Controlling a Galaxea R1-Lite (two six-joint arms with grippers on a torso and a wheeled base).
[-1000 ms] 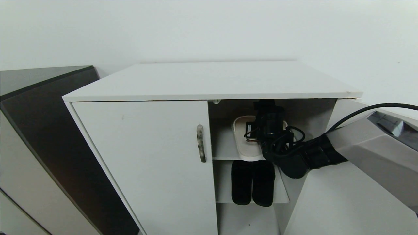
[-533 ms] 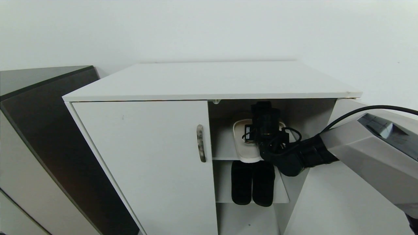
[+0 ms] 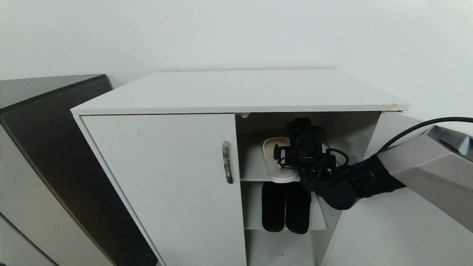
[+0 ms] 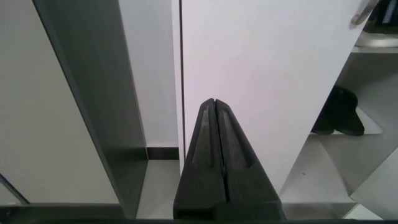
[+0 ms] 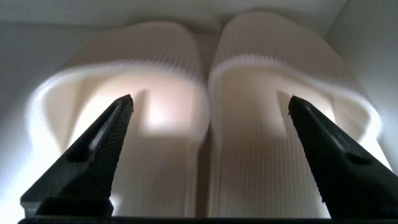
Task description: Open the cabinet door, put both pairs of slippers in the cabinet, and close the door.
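**Cream pair on upper shelf; right gripper released**

Cabinet (image 3: 240, 92): right door (image 3: 369, 236) swung open, left door (image 3: 162, 184) shut, handle (image 3: 227, 162) at its inner edge. Cream slippers (image 3: 277, 164) lie side by side on the upper shelf (image 3: 253, 168), touching each other; black slippers (image 3: 284, 207) lie side by side on the lower shelf (image 3: 318, 218). The right gripper (image 5: 209, 102) is inside the upper compartment over the cream pair; its fingers (image 5: 93, 155) are spread wide and released, one toward each slipper's outer side, grasping nothing. The left gripper (image 4: 214, 102) sits low in front of the shut door; its fingers are pressed together, empty.
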